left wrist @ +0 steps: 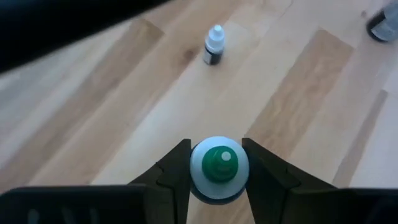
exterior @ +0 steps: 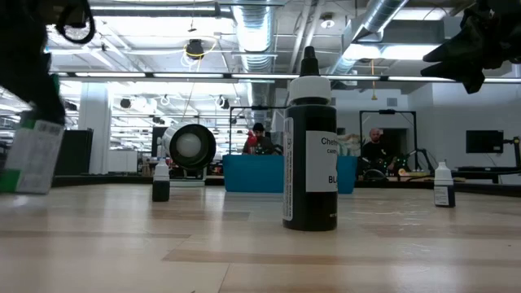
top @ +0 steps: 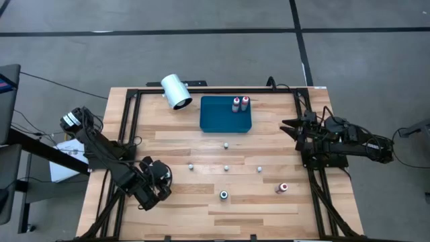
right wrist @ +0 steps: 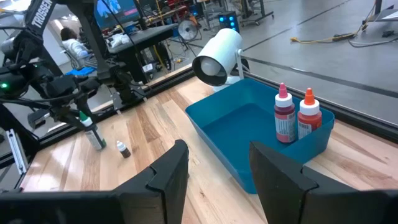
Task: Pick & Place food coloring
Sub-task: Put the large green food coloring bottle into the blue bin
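Observation:
My left gripper [top: 158, 177] is over the table's near left part, shut on a small green-topped, pale-rimmed food coloring bottle [left wrist: 219, 167]. Two red-topped bottles [top: 240, 103] stand in the far right corner of the blue tray [top: 218, 117]. Another red bottle [top: 283, 188] stands upright on the table's near right part. A dark bottle [top: 224, 195] stands upright at the near middle and shows large in the low view [exterior: 309, 146]. My right gripper [top: 289, 126] is open, just right of the tray, touching nothing. My left gripper pinches the green-topped bottle between its two fingers [left wrist: 177, 171], at the pale shoulder [left wrist: 196, 168] just under the cap. The fingers come from above, pointing down. In the low view the bottle [exterior: 32, 159] hangs below them, slightly tilted and seemingly clear of the table.
Several tiny white-capped bottles [top: 226, 168] stand scattered across the middle of the table; one shows in the left wrist view [left wrist: 214, 46]. A big white cylinder [top: 176, 91] lies at the far edge, left of the tray. A black frame rail [top: 127, 121] runs along the table's sides.

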`<act>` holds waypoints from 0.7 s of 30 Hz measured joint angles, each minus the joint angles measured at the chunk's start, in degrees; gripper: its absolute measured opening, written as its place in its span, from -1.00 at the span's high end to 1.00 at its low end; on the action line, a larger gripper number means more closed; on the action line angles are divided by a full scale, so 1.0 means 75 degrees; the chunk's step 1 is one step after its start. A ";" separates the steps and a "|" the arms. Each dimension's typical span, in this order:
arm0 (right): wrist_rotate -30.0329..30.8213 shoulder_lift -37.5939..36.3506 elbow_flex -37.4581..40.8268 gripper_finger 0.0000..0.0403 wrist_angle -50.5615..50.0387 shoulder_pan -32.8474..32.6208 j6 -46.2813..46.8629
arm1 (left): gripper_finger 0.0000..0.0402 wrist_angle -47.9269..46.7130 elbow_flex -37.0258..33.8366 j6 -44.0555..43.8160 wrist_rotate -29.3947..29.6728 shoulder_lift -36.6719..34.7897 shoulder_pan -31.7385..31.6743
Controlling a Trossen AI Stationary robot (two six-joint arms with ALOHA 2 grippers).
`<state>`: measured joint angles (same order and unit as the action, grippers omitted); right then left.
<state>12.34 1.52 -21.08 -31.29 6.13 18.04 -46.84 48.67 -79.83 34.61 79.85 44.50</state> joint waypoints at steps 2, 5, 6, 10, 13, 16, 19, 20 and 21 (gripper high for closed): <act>0.0000 0.0000 0.0000 0.21 0.0000 0.0000 0.0000 | 0.47 -0.0400 0.0244 0.0042 0.0024 0.0000 -0.0109; 0.0000 0.0001 0.0000 0.22 0.0000 0.0000 0.0000 | 0.47 -0.1065 0.0695 0.0192 0.0053 0.0000 -0.0318; 0.0000 0.0000 0.0000 0.22 0.0000 0.0000 0.0000 | 0.47 -0.1283 0.0861 0.0261 0.0073 0.0000 -0.0402; 0.0000 0.0003 0.0000 0.22 0.0000 0.0000 0.0000 | 0.47 -0.2179 0.1662 0.0519 0.0408 0.0000 -0.0776; -0.0003 0.0000 0.0000 0.22 0.0000 0.0001 0.0000 | 0.47 -0.2802 0.2350 0.0830 0.0648 0.0000 -0.1125; -0.0003 0.0002 0.0000 0.22 0.0000 0.0000 0.0000 | 0.47 -0.3159 0.2993 0.1376 0.0741 0.0000 -0.1589; -0.0003 0.0003 0.0000 0.21 0.0000 0.0000 0.0000 | 0.47 -0.3194 0.3536 0.2138 0.0844 0.0000 -0.2105; -0.0003 0.0001 0.0000 0.21 0.0000 0.0000 0.0000 | 0.47 -0.3194 0.3685 0.2416 0.0858 0.0000 -0.2294; -0.0003 0.0002 0.0000 0.20 0.0000 0.0000 0.0000 | 0.47 -0.3195 0.3834 0.2679 0.0860 0.0000 -0.2484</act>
<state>12.32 1.54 -21.08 -31.29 6.13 18.04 -70.80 77.43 -59.74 41.06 79.85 25.87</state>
